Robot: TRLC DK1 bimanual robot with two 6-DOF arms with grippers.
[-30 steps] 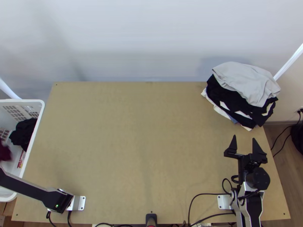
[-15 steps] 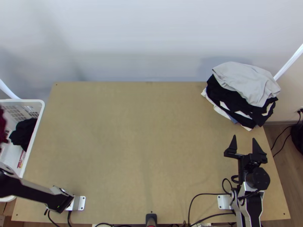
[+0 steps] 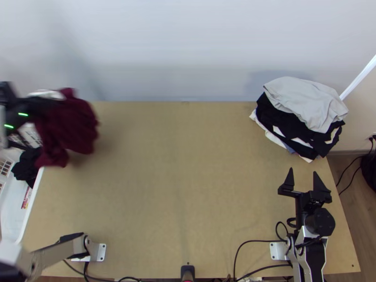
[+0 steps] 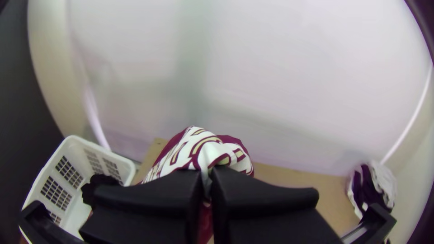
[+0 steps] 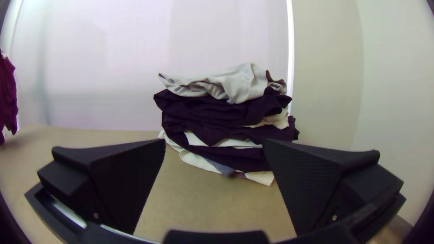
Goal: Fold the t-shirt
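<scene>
Hanging bunched from the closed fingers of the left gripper (image 4: 207,174): maroon t-shirt (image 3: 77,126), above the far left corner of the desk (image 3: 188,164). Right gripper (image 3: 302,172): fingers wide apart, holding nothing. Pick-up appears done; spreading and all folding remain.

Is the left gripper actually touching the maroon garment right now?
Touching. The left wrist view shows the left gripper with its two fingers closed together on the maroon garment, a bunched, white-printed part of it pinched between the fingertips.
</scene>
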